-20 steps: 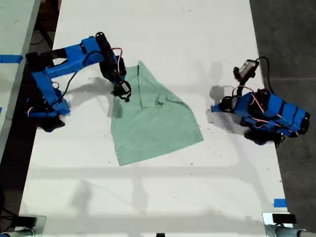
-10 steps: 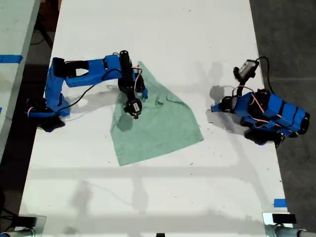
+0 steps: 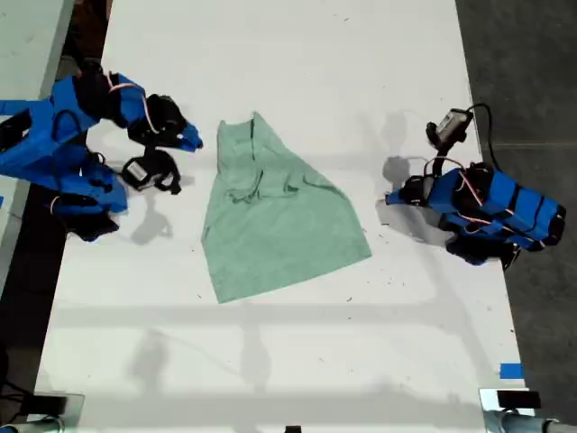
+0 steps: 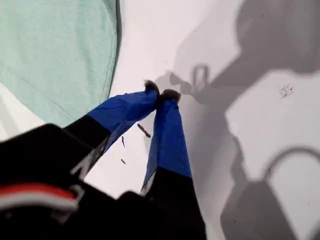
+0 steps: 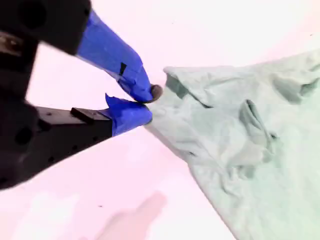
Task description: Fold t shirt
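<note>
Both end effectors off the t shirt.
Second end effector nearly closed beside its edge; first end effector clenched, empty, above counter.

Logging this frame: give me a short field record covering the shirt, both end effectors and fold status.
t shirt: lying on the white table, irregular shape, rumpled at one end
my first end effector: shut, empty, off the shirt
my second end effector: beside the shirt's edge, holding nothing; jaws near together, closure unclear
fold status: not a neat fold yet
</note>
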